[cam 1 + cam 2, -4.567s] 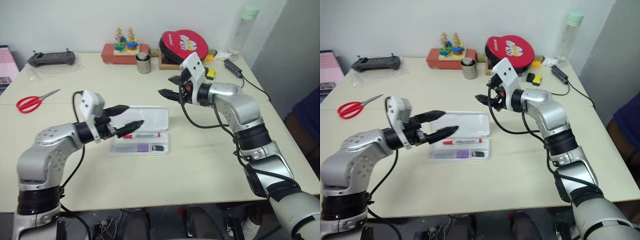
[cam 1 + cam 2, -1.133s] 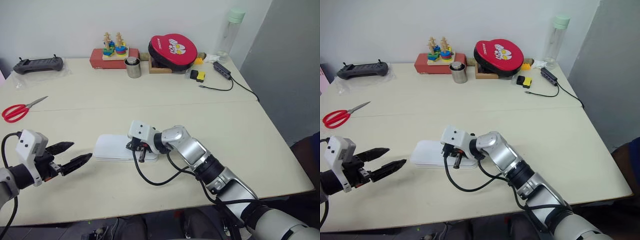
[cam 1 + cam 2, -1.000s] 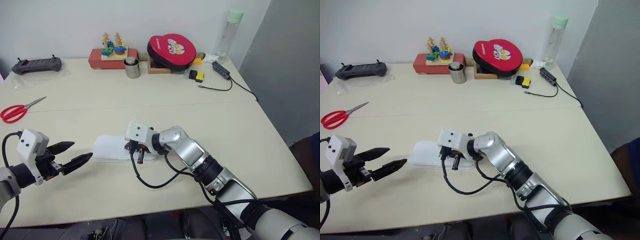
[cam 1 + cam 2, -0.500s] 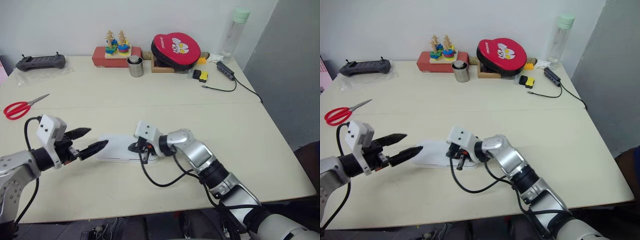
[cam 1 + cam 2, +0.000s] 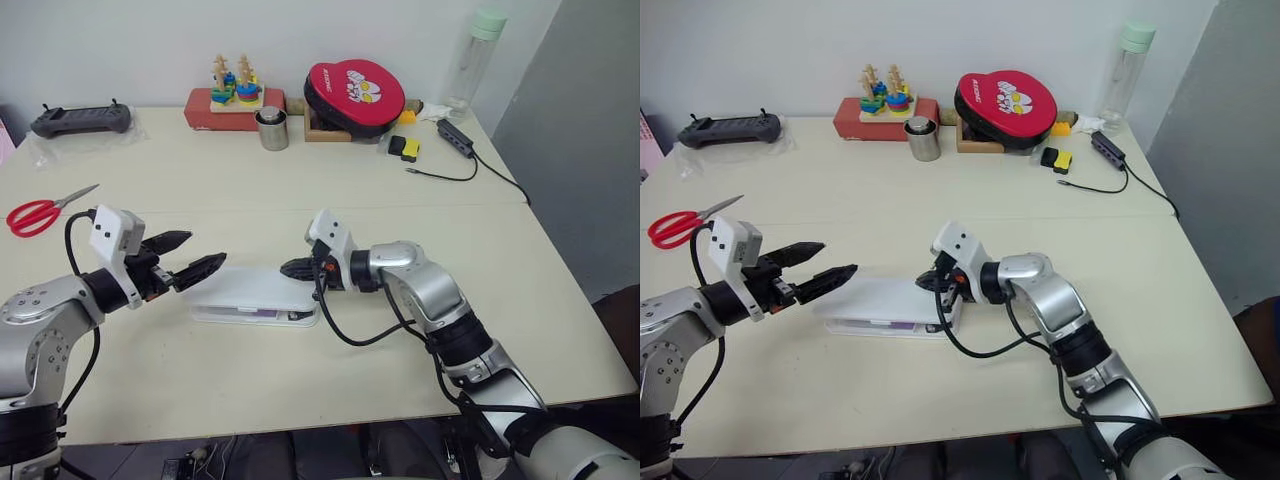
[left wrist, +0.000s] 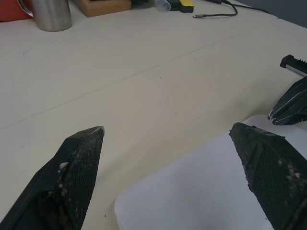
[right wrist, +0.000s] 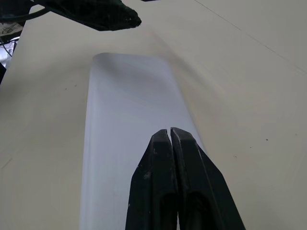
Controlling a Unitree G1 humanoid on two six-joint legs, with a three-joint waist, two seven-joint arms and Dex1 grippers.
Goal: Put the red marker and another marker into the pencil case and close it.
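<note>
Here, at the far left of the cream counter, red-handled scissors lie flat, and a dark handheld controller sits on clear plastic at the back edge. The left claw hangs just off the left end of the pencil case, its two black fingers spread wide with nothing between them; in the left wrist view the fingertips stand apart above the case's rounded corner without touching it.

The pencil case lies near the middle of the counter with its lid slightly ajar along the front. Through the gap under the lid, a dark purplish streak shows inside, but the red marker and the other marker cannot be told apart there.

At the case's right end, the right claw points leftward over the lid, its fingers clenched together on nothing. The right wrist view shows the two fingers pressed side by side above the lid's surface; whether their tips touch the lid cannot be told.

Along the back edge, moving rightward, stand a red box carrying coloured stacking toys, a metal cup, a round red pad, a small yellow-and-black item, a dark adapter with its cable, and a clear bottle with a pale green cap.
</note>
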